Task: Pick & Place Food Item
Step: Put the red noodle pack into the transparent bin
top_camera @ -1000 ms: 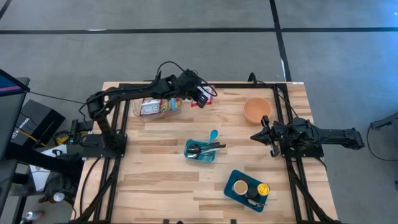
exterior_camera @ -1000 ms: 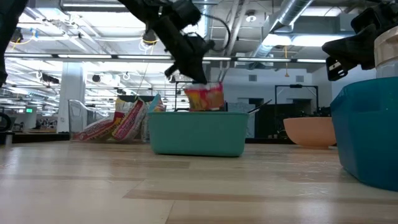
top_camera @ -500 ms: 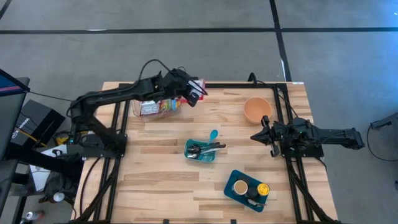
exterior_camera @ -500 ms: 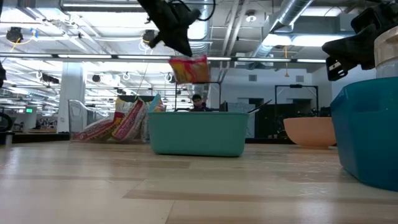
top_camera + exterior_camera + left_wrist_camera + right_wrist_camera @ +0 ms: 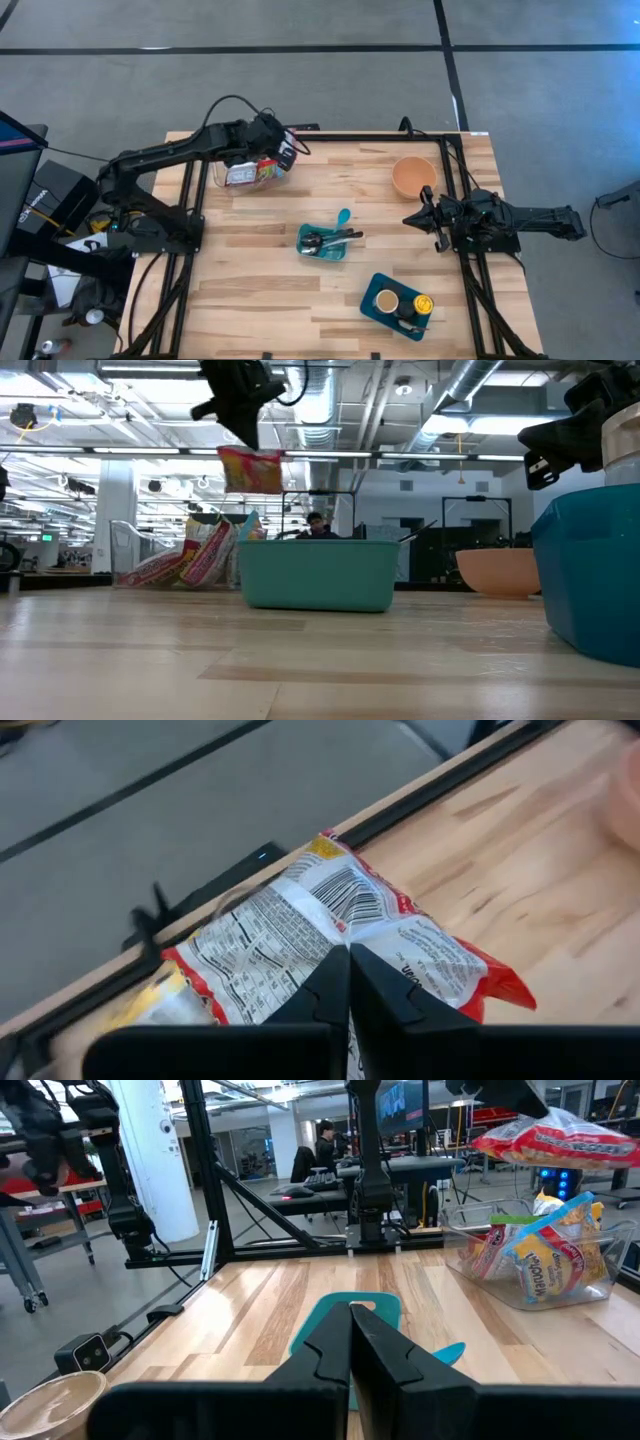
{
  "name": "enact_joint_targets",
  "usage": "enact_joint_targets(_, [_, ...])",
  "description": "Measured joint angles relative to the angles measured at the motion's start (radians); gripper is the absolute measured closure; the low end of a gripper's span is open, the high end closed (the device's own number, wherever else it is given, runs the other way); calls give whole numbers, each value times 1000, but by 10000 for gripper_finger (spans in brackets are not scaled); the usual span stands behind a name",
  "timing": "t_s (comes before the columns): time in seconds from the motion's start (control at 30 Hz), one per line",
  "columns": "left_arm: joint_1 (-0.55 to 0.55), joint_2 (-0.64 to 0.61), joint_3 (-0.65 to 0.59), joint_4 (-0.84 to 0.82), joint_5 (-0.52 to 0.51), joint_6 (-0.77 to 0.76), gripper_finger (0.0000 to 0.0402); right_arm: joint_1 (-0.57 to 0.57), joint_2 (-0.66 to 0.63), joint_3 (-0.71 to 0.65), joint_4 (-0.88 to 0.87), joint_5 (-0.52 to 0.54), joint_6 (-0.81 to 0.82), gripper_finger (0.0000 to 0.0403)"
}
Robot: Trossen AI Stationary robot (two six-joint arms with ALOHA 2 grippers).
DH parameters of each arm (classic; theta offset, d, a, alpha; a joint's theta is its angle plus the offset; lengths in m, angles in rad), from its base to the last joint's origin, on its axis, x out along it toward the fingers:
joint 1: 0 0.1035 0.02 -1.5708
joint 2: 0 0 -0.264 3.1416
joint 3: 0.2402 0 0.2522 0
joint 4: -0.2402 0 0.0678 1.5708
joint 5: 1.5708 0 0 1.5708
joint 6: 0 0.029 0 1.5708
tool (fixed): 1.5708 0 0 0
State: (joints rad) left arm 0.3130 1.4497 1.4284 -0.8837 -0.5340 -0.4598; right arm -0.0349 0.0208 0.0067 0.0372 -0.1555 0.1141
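A: One snack packet (image 5: 250,469) is up in the air, clamped in the left gripper (image 5: 283,153) over the clear bin (image 5: 254,174) at the table's far left corner.

B: So the pick looks done and the placing is left, I'd say.

A: Further right, the teal tray (image 5: 322,243) and the orange bowl (image 5: 413,176) lie on the table, and the right gripper (image 5: 428,218) waits clenched on nothing.

B: The low view shows the packet hanging clear above everything; from overhead that height is lost.
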Motion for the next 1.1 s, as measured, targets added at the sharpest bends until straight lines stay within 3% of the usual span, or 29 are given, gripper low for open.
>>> enact_joint_targets(0.63, [0,-28,-6,-376,-157,-180,401,0,0,0,0,0,0,403])
enact_joint_targets(0.9, [3,-163,-193,-359,-187,-280,401,0,0,0,0,0,0,403])
enact_joint_targets(1.1, [3,-336,-392,-220,-211,-309,401,0,0,0,0,0,0,403])
